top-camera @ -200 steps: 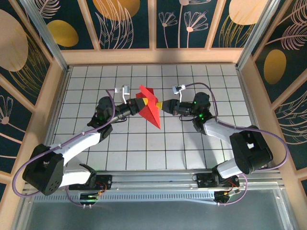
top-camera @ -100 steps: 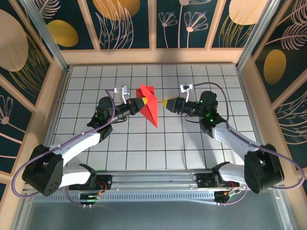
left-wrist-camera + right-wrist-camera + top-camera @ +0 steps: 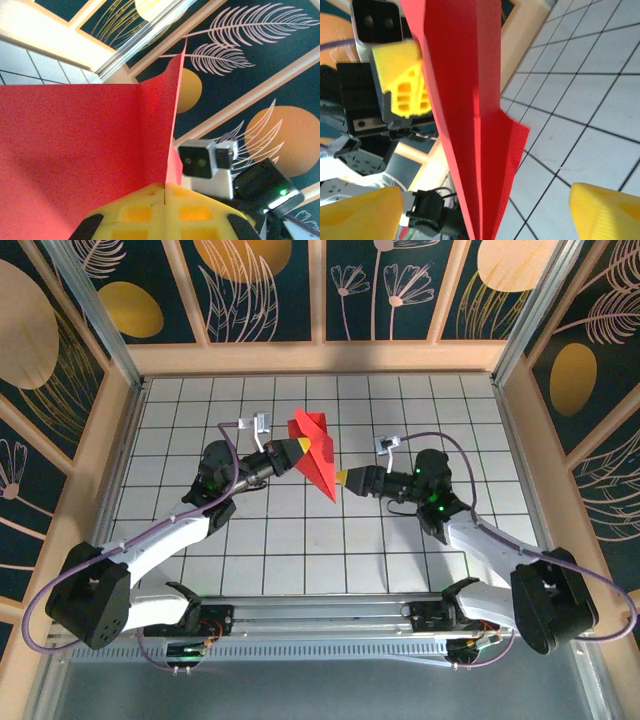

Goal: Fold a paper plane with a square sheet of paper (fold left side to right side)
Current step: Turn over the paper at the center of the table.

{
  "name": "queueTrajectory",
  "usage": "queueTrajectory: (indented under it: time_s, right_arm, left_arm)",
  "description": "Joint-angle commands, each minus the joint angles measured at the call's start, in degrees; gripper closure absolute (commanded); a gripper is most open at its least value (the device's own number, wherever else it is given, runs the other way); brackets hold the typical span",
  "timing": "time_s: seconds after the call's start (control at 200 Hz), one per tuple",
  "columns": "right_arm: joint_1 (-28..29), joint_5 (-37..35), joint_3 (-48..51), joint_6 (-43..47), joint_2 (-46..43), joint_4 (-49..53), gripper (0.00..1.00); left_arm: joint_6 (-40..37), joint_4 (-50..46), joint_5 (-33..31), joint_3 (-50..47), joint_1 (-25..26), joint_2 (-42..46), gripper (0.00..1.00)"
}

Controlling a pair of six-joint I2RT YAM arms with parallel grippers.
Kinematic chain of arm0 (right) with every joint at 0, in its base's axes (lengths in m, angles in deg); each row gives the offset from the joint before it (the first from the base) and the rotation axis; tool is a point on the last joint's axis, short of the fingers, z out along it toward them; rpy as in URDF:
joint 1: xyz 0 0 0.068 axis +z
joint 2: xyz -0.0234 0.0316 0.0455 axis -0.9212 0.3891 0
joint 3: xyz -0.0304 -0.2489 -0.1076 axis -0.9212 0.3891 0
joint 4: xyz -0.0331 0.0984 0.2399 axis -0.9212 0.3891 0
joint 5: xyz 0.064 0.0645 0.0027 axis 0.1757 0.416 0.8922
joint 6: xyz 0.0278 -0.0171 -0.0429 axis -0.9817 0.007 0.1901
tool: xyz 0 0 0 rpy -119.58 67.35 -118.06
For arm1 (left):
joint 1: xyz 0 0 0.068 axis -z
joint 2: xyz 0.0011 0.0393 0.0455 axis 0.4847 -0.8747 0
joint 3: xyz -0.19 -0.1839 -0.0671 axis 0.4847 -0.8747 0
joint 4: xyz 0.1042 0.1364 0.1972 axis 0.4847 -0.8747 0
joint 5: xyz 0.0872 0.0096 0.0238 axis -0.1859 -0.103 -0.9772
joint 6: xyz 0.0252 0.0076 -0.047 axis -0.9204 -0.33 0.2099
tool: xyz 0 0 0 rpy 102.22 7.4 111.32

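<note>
The red sheet of paper (image 3: 318,458), folded to a creased, pointed shape, is held up over the white-tiled bench (image 3: 300,560), toward 12 o'clock of its middle, with its sharp tip pointing to about 5 o'clock. From the paper's 9 o'clock side the left tool (image 3: 301,448) pinches it, yellow fingertips pressed together on the fold. Near the tip, at its 3 o'clock side, the right tool (image 3: 343,478) stands spread, its yellow fingers (image 3: 360,212) either side of the paper, clear of it.
</note>
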Motion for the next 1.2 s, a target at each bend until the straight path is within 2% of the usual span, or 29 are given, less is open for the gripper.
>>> queueTrajectory:
  time_s: [0.0, 0.13, 0.215, 0.385, 0.591, 0.761, 0.951, 1.121, 1.196]
  right_arm:
    - [2.4, 3.4, -0.3, -4.3, 2.4, -11.6, 0.14]
    - [3.3, 4.3, -1.4, -6.6, 5.8, -16.8, 0.14]
    - [3.1, 4.9, -2.5, -8.2, 7.3, -20.4, 0.21]
    - [1.8, 3.5, -5.1, -5.5, 7.2, -16.9, 0.32]
    - [0.3, 3.3, -5.9, -5.1, 6.6, -15.7, 0.52]
    - [0.1, 2.4, -6.4, -3.0, 5.2, -11.7, 0.75]
    - [-0.2, -0.2, -6.7, 0.8, 2.3, -5.1, 0.96]
    - [-0.1, -6.3, -9.4, 8.7, -0.9, 8.8, 1.0]
    - [1.0, -14.7, -12.1, 14.7, -2.2, 19.8, 1.0]
  left_arm:
    - [1.0, 3.9, 1.8, 2.0, 0.5, 0.7, 1.0]
    - [1.9, 4.8, 2.5, 2.2, 0.8, 0.4, 1.0]
    - [2.6, 5.4, 3.0, 2.2, 0.9, 0.3, 1.0]
    - [2.7, 4.7, 3.3, 2.2, 0.9, 0.3, 1.0]
    - [2.9, 4.4, 3.8, 2.0, 0.9, -0.3, 1.0]
    - [2.3, 3.3, 3.4, 2.0, 1.0, -0.5, 1.0]
    - [-1.0, -1.9, -1.6, 0.9, 1.0, 1.0, 0.82]
    - [-3.9, -9.5, -13.6, -2.0, 0.9, 6.6, 0.54]
    - [-6.1, -14.7, -20.4, -2.9, 0.9, 10.6, 0.47]
